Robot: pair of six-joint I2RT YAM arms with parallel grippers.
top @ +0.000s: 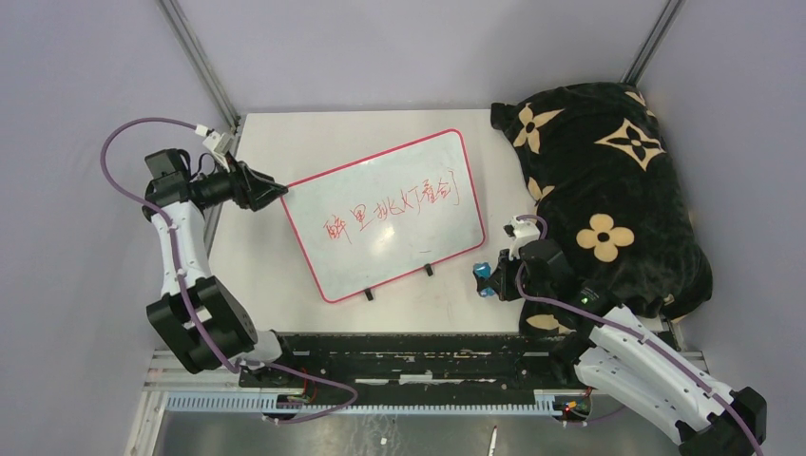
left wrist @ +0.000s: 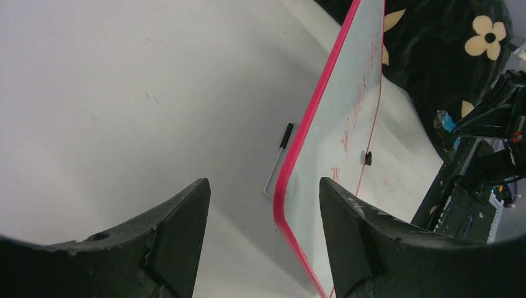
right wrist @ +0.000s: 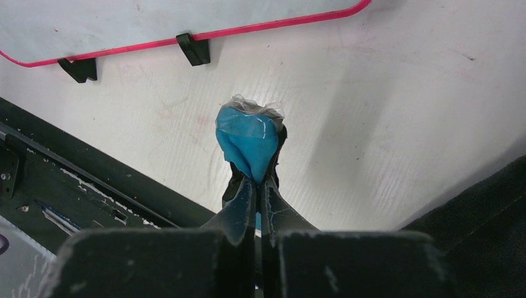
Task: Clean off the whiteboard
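Note:
The whiteboard (top: 385,214), red-bordered with red writing, lies tilted on the table, its two black clips on the near edge. My left gripper (top: 278,193) is open at the board's far left corner; in the left wrist view the red edge (left wrist: 298,155) runs between my fingers (left wrist: 265,186), and the board looks raised on a wire stand (left wrist: 276,162). My right gripper (top: 489,278) is shut on a blue eraser wrapped in clear plastic (right wrist: 248,139), just off the board's near right corner. The clips and board edge (right wrist: 186,34) show in the right wrist view.
A black plush blanket with beige flowers (top: 608,190) is heaped at the right, beside my right arm. The black rail (top: 428,356) runs along the table's near edge. The white tabletop (top: 257,275) surrounds the board.

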